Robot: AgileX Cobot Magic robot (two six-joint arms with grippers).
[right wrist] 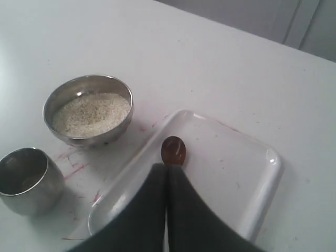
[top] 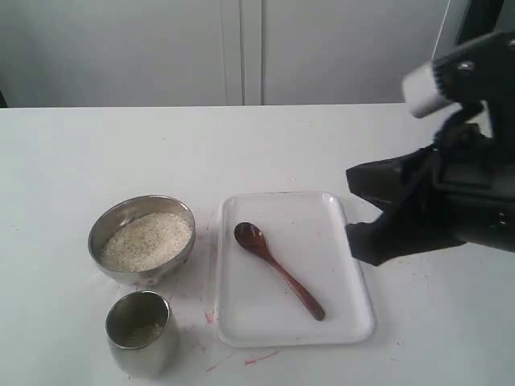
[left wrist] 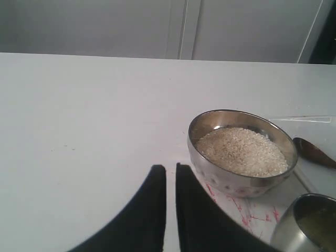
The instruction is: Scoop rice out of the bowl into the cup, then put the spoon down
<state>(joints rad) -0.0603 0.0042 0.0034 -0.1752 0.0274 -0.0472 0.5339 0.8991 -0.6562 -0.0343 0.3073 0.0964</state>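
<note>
The steel bowl (top: 103, 241) holds white rice (top: 147, 240) at the table's left. In front of it stands the steel cup (top: 141, 354), with a little rice at its bottom. The brown wooden spoon (top: 278, 269) lies loose on the white tray (top: 354, 322), scoop toward the bowl. My right gripper (top: 354, 201) hovers over the tray's right edge, shut and empty. In the right wrist view its fingertips (right wrist: 168, 166) hide the spoon's handle; the scoop (right wrist: 174, 150) shows beyond them. My left gripper (left wrist: 170, 167) is nearly shut and empty, held back from the bowl (left wrist: 231, 181).
Red scribble marks (top: 241, 358) stain the white table around the tray and the bowl. A pale wall with panel seams (top: 241, 48) runs behind the table. The left wrist view also shows the rice (left wrist: 241, 151), the cup (left wrist: 307, 231) and the spoon (left wrist: 314, 152).
</note>
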